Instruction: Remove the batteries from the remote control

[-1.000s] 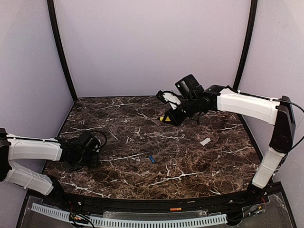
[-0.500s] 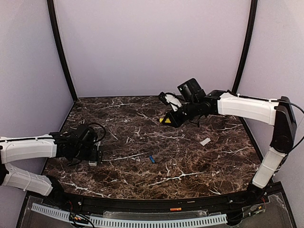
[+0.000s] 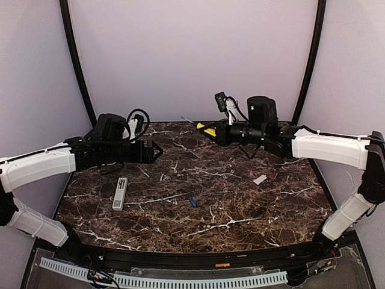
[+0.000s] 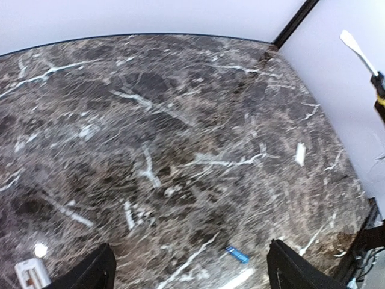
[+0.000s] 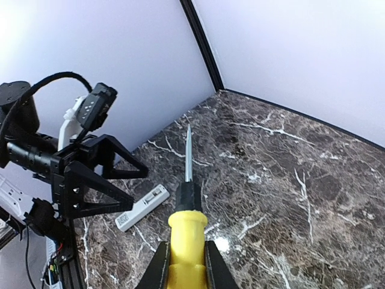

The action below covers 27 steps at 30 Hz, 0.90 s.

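The remote control lies flat on the desk at about 8 o'clock, touched by nothing; one battery is seen loose near the centre, toward 6 o'clock, and the small white lid at 4 o'clock; whether another cell sits in the bay cannot be told. The left jaws are held wide open and empty, raised over 10 o'clock; the right jaws are clamped on the yellow pry tool, its tip pointed toward 10 o'clock. The remote is probably best pinned across its long sides first, so that a cell's end can be levered up without the bar skidding. Open desk is left round the remote; the left wall and near rim are close, and the arms point at each other.
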Available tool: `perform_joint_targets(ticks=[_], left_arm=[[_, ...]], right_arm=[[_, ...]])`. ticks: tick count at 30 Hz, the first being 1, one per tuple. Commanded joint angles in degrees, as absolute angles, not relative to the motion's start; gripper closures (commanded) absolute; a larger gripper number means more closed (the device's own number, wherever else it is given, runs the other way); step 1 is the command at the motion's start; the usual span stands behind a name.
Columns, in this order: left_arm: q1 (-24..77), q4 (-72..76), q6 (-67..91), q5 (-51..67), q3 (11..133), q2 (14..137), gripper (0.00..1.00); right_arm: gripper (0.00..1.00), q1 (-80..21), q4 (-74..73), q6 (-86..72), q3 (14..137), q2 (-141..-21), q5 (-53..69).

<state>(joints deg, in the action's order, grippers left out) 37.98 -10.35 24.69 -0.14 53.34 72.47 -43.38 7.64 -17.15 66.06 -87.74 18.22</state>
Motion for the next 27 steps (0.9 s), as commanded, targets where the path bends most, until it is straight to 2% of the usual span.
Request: perform_joint_targets(ticks=[1,14,27], left_arm=[[37.62,0.65,27.77,11.28,59.4,76.8,0.13],[37.39,28.88,41.87,28.71,63.45,85.11,0.2],[37.44,42.21,48.05,34.85,63.54,87.72,0.35]], right_arm=[[1.0,-42.98,25.22,-23.91,62.87,-86.89,22.73],[1.0,-42.97,40.51,-30.2,60.19,-88.59,28.49],[1.0,-42.89,46.17,-34.85,61.2,-91.77,32.08]])
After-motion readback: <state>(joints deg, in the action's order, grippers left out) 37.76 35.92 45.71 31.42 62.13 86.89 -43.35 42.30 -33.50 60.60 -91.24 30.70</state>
